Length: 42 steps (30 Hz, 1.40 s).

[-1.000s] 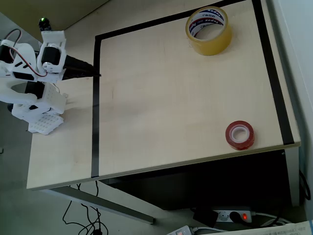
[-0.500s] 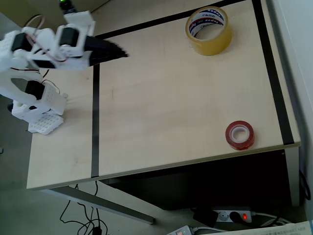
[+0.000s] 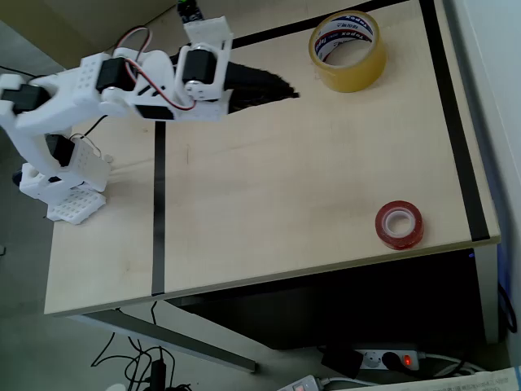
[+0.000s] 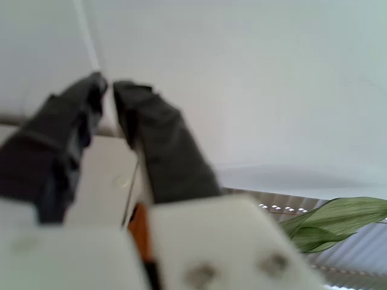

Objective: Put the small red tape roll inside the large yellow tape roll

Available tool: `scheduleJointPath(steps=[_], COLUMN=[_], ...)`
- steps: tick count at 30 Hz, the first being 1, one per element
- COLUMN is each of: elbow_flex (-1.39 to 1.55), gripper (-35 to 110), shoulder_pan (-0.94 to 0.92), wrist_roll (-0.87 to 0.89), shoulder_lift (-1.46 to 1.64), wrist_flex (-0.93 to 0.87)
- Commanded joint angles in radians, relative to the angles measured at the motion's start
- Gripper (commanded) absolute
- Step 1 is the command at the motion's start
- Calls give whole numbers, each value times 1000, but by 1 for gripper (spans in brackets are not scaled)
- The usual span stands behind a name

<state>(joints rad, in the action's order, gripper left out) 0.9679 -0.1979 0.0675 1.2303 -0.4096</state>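
The small red tape roll (image 3: 399, 224) lies flat near the table's front right edge in the overhead view. The large yellow tape roll (image 3: 348, 49) stands at the back right, its white core printed in blue and red. My gripper (image 3: 286, 91) reaches out over the table's back left part, raised above the surface, left of the yellow roll and far from the red one. Its black fingers (image 4: 142, 130) stand almost together in the wrist view, nothing between them, pointing at a pale wall.
Black tape lines (image 3: 159, 195) frame the work area on the light wooden table (image 3: 269, 204). The arm's white base (image 3: 65, 191) sits at the left edge. A green leaf (image 4: 329, 223) shows low right in the wrist view. A power strip (image 3: 383, 357) lies on the floor.
The arm has risen from its folded pose at the left edge and swung right over the table toward the yellow roll. Both rolls have stayed put.
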Motion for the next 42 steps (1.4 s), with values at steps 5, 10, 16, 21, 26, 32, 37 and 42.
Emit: scheduleJointPath(steps=[5,10,16,21,26,32,37,42], elbow_flex=[-882,-864,-864,-865,-890,-907,-904,-893], gripper=[0,0,0,0,0,0,0,0], shoulder_pan=[0,-5,-51,-98,-124,-106,-80,-77], wrist_roll=[49,44,38,35,18,5,-17,-23], shoulder_lift=[-351,-365,-445,-549,-675,-773,-836,-896], wrist_flex=[-170,-103,9,87,152,221,275,324])
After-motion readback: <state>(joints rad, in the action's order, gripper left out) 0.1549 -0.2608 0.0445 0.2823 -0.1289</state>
